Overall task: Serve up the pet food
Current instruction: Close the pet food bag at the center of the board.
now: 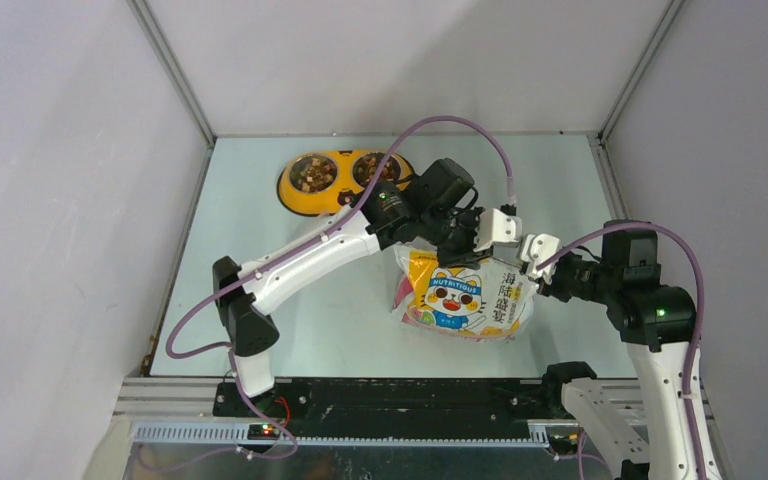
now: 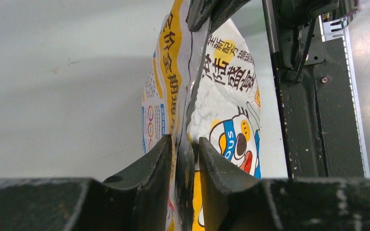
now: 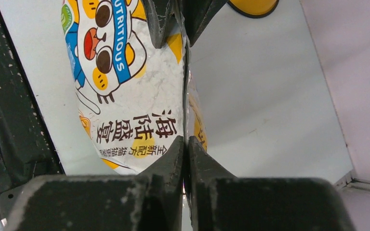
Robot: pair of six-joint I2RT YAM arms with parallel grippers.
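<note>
The pet food bag [image 1: 465,297], glossy yellow and white with a cartoon cat, stands near the middle of the table. My left gripper [image 1: 457,256] is shut on its top edge near the middle; in the left wrist view the bag [image 2: 221,96] has its folded edge between the jaws of the left gripper [image 2: 185,140]. My right gripper [image 1: 532,268] pinches the same edge at the right end. In the right wrist view the right gripper [image 3: 187,140] is shut tight on the bag [image 3: 135,86]. Brown kibble [image 1: 312,174] lies in both bowls of the yellow feeder [image 1: 340,200].
The yellow feeder stands at the back of the table, just behind the left arm's wrist, and its rim [image 3: 253,6] shows in the right wrist view. The black base rail [image 1: 390,395] runs along the near edge. Grey walls close in both sides.
</note>
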